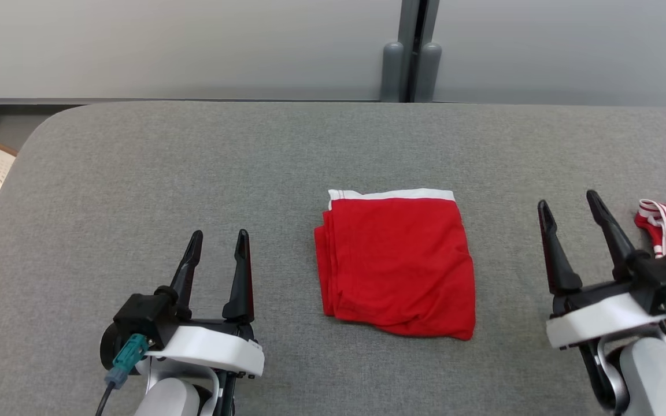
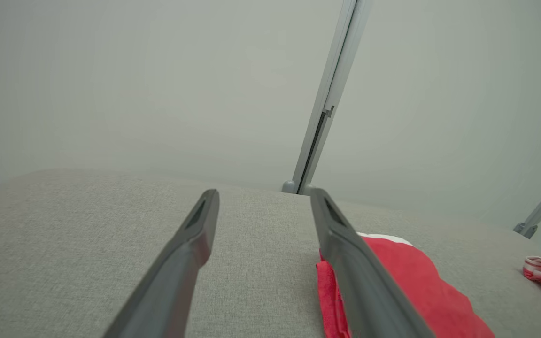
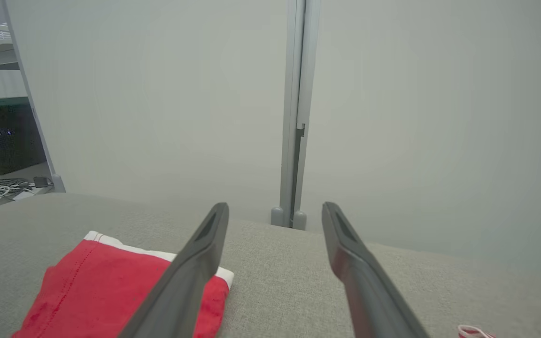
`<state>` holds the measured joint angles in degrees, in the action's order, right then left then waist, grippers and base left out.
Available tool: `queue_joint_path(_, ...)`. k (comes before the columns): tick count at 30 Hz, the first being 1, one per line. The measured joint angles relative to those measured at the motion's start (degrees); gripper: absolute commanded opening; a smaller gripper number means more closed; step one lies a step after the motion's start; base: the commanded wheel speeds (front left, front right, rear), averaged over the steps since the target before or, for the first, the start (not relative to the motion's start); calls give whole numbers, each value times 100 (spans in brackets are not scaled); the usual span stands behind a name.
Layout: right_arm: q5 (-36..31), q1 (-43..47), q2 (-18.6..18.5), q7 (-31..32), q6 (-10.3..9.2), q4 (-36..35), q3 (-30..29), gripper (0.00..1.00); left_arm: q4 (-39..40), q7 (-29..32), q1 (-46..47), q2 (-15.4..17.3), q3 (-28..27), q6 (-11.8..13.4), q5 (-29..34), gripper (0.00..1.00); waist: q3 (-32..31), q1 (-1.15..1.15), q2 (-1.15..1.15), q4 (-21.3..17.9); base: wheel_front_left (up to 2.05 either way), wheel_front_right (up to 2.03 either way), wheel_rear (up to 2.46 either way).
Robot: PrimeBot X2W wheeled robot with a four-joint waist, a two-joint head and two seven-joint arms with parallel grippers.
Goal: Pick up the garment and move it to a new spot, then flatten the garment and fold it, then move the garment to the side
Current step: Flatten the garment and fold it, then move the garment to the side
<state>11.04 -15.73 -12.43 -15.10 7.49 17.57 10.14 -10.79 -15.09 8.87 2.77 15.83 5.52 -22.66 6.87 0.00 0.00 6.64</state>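
Red garment (image 1: 396, 263), folded square, white waistband at far edge

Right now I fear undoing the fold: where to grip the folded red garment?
Probably the folded red garment by its left edge, where the layers stack: the left gripper, open beside it, can come from the left and pinch them together.
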Motion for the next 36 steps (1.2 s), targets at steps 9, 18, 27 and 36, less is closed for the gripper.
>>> queue_joint_path(9, -531, 770, 452, -1, 1, -514, -594, 100, 109, 0, -168, -5, -65, 144, 455, 100, -25, 0, 0, -260, 0, 0, 0)
queue_joint_path(18, -612, 871, 632, -1, 1, -502, -584, 100, 205, 0, -316, 2, -9, 211, 490, 100, 3, 0, 0, -264, 0, 0, 0)
queue_joint_path(27, -135, 465, 676, 331, 1, 224, -190, 100, 185, 0, -161, 3, 153, 159, 398, 100, 240, 0, 0, 12, 0, 0, 0)
queue_joint_path(36, 374, -8, 722, 858, 1, 989, -105, 100, 138, 0, -48, 4, 377, 160, 348, 100, 518, 0, 0, 463, 0, 0, 0)
